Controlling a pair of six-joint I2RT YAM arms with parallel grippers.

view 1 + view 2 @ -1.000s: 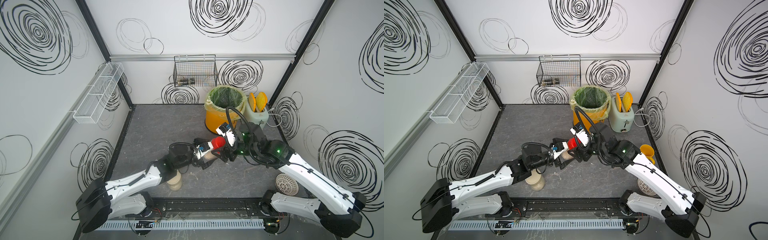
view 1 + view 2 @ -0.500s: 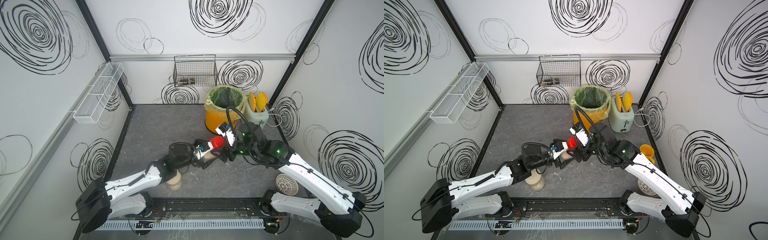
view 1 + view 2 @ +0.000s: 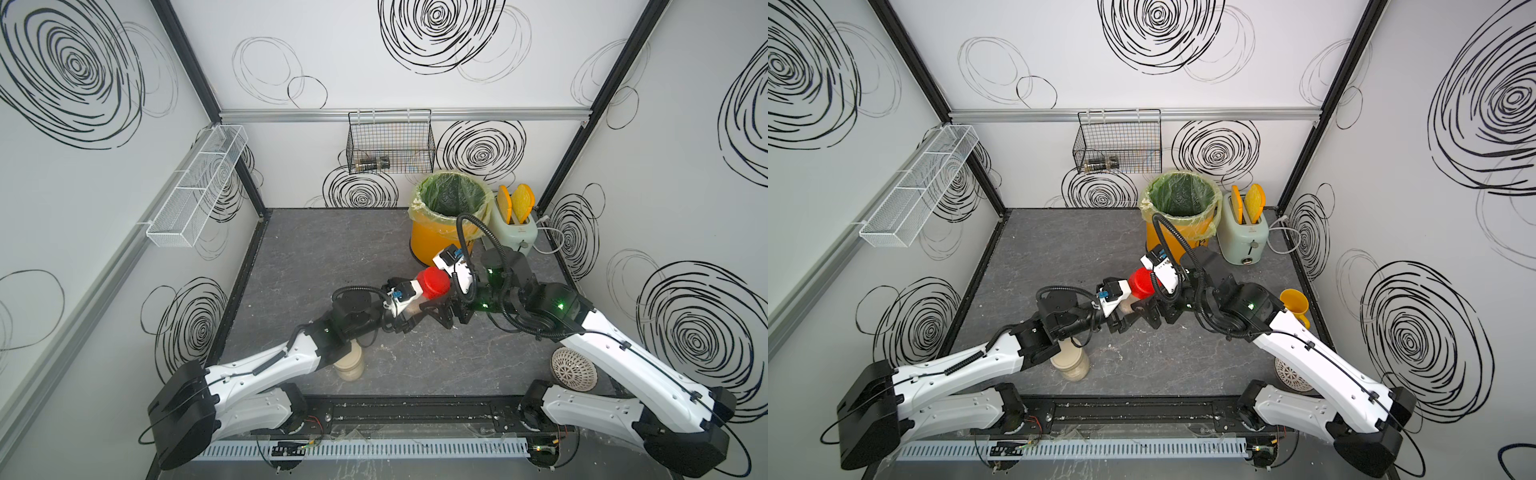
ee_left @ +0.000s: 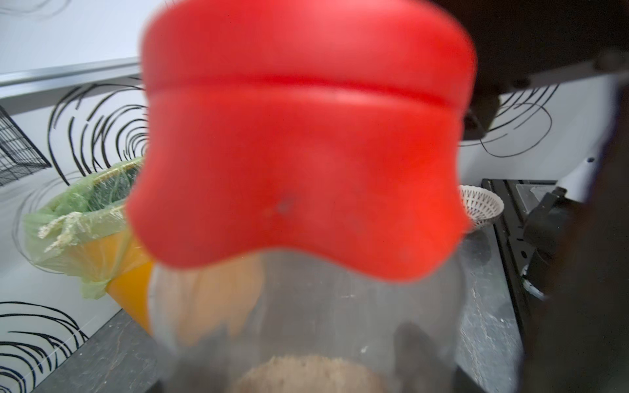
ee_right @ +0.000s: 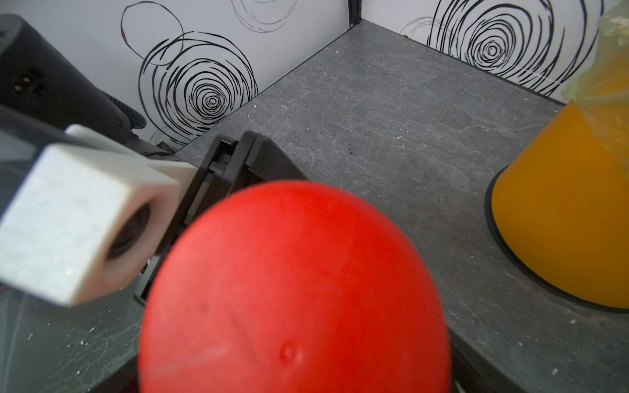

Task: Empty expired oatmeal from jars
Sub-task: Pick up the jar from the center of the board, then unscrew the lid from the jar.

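Toaster (image 3: 513, 232) right of bin (image 3: 436, 243), behind jar (image 3: 433, 283).

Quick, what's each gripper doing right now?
Left gripper: closed on the red-capped jar, around its clear body.
Right gripper: close by the red cap; whether it grips is unclear.

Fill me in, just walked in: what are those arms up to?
The two tools meet at the red-capped jar mid-table. The left tool sits around its clear body, the right tool by the cap; the left one grips, whether the right one does is unclear. The cap is still on, with oatmeal inside. The beige-lidded jar stands closed near the front; the bin is at the back.
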